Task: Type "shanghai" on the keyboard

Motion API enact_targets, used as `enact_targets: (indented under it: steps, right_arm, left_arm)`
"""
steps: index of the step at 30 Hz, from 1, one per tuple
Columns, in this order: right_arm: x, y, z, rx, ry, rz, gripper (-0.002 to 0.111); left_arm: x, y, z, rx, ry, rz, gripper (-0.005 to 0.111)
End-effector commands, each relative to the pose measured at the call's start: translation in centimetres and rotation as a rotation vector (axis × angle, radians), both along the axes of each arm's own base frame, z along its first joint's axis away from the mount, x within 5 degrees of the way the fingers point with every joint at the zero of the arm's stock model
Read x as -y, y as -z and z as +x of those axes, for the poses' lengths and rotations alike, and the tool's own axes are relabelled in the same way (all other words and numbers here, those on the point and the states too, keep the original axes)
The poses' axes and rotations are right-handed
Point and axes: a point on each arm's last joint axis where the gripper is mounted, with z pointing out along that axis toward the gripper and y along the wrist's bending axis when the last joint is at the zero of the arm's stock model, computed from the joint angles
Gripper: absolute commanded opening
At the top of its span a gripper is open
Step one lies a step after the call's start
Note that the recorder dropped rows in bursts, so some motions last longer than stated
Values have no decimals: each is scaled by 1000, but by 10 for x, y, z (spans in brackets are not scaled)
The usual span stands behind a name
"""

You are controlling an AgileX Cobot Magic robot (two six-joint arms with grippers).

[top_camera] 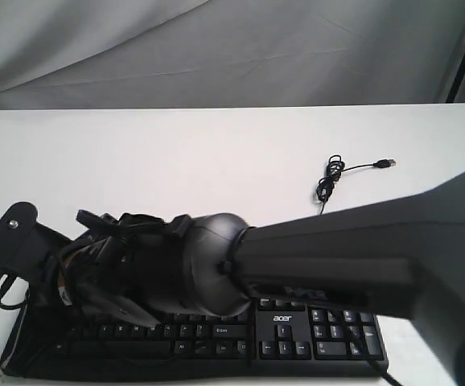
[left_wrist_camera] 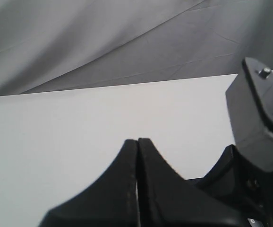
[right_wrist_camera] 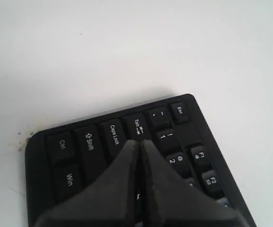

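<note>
Okay, right arm (top_camera: 353, 241) reaches in from the right side of the exterior view and stretches low across the middle. Its wrist ends over the left half of the keyboard (top_camera: 297, 334) and hides most of the keys there. The left arm (top_camera: 7, 241) sits at the far left edge beside the keyboard's left end, with only its black bracket clearly visible.

The keyboard lies flat on the white table (top_camera: 176, 161) at the near edge, number pad and acer logo to the right. Its thin black cable (top_camera: 329, 181) lies coiled on the table behind it, with the USB plug (top_camera: 386, 163) lying loose.

Right gripper (right_wrist_camera: 140, 142): fingers pressed together with no gap, holding nothing. The tip points down at the keyboard's left end, at the edge of the Tab key (right_wrist_camera: 137, 125), with Caps Lock (right_wrist_camera: 114, 135) just beside it. Cannot tell whether the tip touches a key.

Left gripper (left_wrist_camera: 137, 140): fingers also pressed together, holding nothing, aimed out over bare table toward the grey backdrop cloth (left_wrist_camera: 103, 42). A black mount with screws (left_wrist_camera: 259, 123) shows just beside it.
</note>
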Motion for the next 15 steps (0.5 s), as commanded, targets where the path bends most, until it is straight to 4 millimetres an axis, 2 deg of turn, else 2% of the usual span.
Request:
enact_targets:
  steps: [1, 15]
  right_arm:
    - [-6, 12, 2, 5, -14, -22, 0]
    - [-8, 24, 4, 7, -18, -10, 0]
  left_arm:
    - [0, 1, 0, 2, 3, -3, 0]
    - [0, 1, 0, 2, 3, -3, 0]
